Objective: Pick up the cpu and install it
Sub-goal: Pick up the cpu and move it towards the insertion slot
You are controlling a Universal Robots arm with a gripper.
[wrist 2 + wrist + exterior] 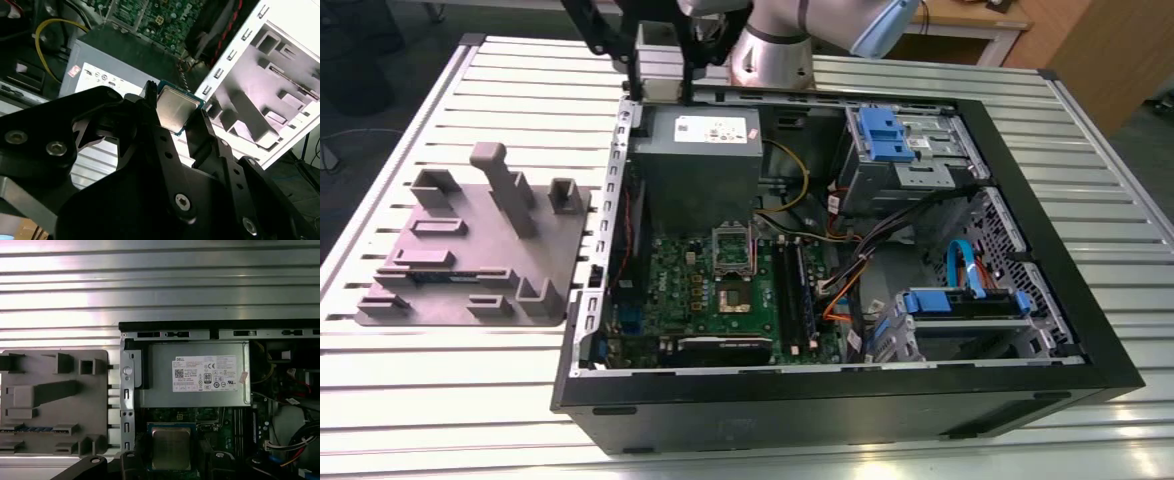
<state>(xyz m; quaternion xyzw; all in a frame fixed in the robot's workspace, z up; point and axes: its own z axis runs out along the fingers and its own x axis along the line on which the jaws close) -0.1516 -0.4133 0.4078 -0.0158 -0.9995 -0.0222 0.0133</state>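
Note:
The cpu (172, 107), a small flat square chip with a silvery-grey top, is clamped between the black fingers of my gripper (175, 109). In the first wrist view the cpu (171, 447) hangs over the green motherboard (210, 417), just beside the grey power supply box (200, 372), with my gripper (171, 456) shut on its two sides. In the exterior view my gripper (656, 70) hovers high over the far-left corner of the open computer case (854, 390). The motherboard (720, 290) lies on the case floor, its socket (734, 262) standing open.
A grey plastic fixture tray (474, 250) with upright posts lies on the slatted metal table (440, 400), on the exterior view's left of the case. Blue drive cages (901, 135), cables and the case walls crowd the right part of the case.

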